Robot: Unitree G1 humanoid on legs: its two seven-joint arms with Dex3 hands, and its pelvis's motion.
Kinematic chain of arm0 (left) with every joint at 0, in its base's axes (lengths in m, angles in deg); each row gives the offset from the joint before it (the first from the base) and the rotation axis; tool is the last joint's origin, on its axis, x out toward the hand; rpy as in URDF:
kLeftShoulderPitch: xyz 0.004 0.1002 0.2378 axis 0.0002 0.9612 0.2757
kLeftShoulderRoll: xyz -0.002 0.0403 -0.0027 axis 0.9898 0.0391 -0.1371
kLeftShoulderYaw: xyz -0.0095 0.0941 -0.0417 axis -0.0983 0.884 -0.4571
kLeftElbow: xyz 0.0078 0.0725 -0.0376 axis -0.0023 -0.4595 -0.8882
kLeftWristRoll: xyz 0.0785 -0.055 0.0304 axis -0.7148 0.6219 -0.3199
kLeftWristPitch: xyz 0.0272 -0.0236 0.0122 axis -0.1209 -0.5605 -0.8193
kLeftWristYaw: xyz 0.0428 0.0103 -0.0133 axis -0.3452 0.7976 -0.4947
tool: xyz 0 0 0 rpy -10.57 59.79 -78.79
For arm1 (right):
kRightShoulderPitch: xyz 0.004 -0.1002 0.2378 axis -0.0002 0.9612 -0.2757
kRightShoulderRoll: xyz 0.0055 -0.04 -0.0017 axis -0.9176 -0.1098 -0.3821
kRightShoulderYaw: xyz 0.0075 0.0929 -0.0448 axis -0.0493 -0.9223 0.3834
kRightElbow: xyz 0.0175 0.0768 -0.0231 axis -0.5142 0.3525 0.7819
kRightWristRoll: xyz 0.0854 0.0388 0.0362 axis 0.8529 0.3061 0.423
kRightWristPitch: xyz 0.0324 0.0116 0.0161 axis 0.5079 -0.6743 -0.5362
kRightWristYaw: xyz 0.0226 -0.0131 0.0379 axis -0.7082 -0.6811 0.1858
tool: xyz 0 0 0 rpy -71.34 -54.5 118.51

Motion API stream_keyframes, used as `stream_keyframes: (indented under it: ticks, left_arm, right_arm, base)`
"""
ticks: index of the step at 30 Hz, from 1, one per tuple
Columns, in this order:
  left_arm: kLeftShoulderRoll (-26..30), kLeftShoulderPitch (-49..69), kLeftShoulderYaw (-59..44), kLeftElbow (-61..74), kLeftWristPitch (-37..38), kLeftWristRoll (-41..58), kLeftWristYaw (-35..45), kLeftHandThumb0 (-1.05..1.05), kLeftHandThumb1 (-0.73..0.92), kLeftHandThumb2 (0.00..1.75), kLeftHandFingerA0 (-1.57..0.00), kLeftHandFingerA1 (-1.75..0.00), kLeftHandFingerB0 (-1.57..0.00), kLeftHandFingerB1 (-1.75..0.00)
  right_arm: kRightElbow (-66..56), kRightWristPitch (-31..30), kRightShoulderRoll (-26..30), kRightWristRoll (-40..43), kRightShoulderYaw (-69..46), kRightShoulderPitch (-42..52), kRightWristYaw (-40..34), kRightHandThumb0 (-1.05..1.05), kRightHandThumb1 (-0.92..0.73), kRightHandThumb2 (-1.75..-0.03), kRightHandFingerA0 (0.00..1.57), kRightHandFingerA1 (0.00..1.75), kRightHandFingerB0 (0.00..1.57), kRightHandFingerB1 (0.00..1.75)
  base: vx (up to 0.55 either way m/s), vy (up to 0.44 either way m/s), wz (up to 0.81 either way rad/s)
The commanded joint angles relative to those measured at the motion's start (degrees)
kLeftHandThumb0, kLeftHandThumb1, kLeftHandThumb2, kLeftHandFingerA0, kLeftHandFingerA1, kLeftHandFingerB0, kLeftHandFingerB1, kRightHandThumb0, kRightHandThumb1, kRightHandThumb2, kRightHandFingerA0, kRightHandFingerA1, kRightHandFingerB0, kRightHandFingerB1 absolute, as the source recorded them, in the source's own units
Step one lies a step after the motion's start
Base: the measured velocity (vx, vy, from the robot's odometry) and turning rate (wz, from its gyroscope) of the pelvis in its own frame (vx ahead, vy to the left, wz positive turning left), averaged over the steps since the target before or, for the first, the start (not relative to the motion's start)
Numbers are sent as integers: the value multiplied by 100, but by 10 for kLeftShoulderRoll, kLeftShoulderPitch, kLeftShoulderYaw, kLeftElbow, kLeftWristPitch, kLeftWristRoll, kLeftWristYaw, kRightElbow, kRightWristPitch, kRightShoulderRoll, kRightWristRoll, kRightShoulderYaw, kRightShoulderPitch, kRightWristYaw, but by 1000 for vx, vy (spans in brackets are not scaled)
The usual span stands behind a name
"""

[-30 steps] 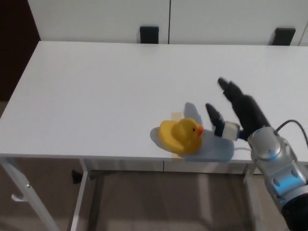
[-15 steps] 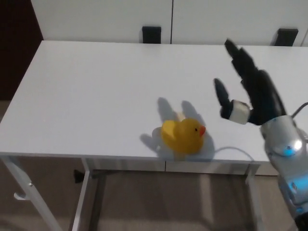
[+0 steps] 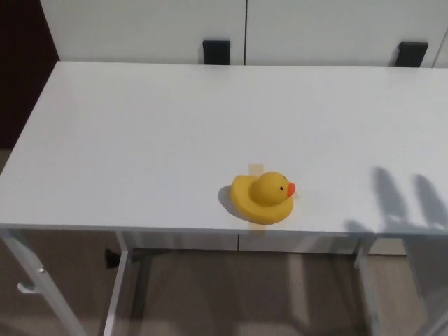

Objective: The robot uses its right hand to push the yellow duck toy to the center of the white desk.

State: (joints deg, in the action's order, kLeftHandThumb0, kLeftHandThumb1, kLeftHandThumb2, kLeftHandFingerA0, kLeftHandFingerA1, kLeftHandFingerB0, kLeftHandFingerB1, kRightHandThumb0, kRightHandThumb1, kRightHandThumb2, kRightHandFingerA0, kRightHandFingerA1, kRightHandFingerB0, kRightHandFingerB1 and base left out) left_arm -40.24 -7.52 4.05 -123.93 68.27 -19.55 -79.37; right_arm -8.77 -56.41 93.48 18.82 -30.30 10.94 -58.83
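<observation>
Fingers: neither hand showed, so whether they were spread or pressed together could not be told; only a finger-shaped shadow (image 3: 402, 203) lay on the surface near its right front edge.
Desk: one white desk (image 3: 140, 133) filled most of the view, its front edge running across the lower part.
Legs: white metal desk legs (image 3: 31, 280) showed under the front edge, at the left and toward the right.
Wall: white panels (image 3: 140, 28) stood behind the back edge.
Black blocks: two (image 3: 216, 51), just beyond the back edge, one near its middle and one toward the right corner.
Duck: one yellow duck toy (image 3: 264, 197) with an orange beak, upright, close to the front edge and slightly right of its middle, beak toward the right edge.
Tape: pale strip (image 3: 257, 170) under the duck, showing behind and in front of it.
Writing: none readable.
</observation>
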Motion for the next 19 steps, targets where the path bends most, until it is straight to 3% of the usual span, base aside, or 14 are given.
stream_keyframes:
  ticks: [1,7,12,13,14,15,16,19]
  left_arm:
    - [6,17,-34,7,33,32,-3,-10,54,104,-89,-90,-96,-102]
    - [5,15,-45,2,31,34,-3,-8,51,109,-89,-91,-98,-103]
    - [9,17,-48,4,30,32,-3,-6,52,111,-88,-91,-97,-102]
    - [9,17,-48,4,31,30,-4,-7,51,108,-88,-91,-95,-102]
    - [9,15,-50,2,29,31,-6,-8,52,109,-91,-93,-96,-100]
    - [9,15,-50,2,29,31,-6,-8,52,109,-91,-93,-96,-100]
    - [11,13,-49,0,27,27,-8,-9,55,107,-89,-89,-96,-100]
    - [12,10,-46,-2,25,23,-9,-9,55,107,-89,-89,-96,-100]
  right_arm:
    - [46,63,78,145,-272,193,115,-105,-81,-119,0,39,0,29]
    - [74,69,70,131,-312,266,109,-105,-79,-120,0,51,0,37]
    - [95,69,62,115,-321,313,96,-105,-78,-121,1,50,0,36]
    - [110,68,56,112,-319,324,92,-103,-77,-118,7,60,0,39]
    - [143,74,50,108,-314,335,88,-87,-67,-111,2,64,4,43]
    - [143,74,50,108,-314,335,88,-87,-67,-111,2,64,4,43]
    - [194,92,44,108,-306,342,95,-42,-43,-102,2,57,1,55]
    - [254,116,41,112,-295,348,104,-42,-43,-102,2,57,1,55]
  base:
    - [0,0,7]
    - [0,0,3]
    - [0,0,2]
    - [0,0,0]
    - [0,0,0]
    - [0,0,0]
    - [0,0,0]
    - [0,0,0]
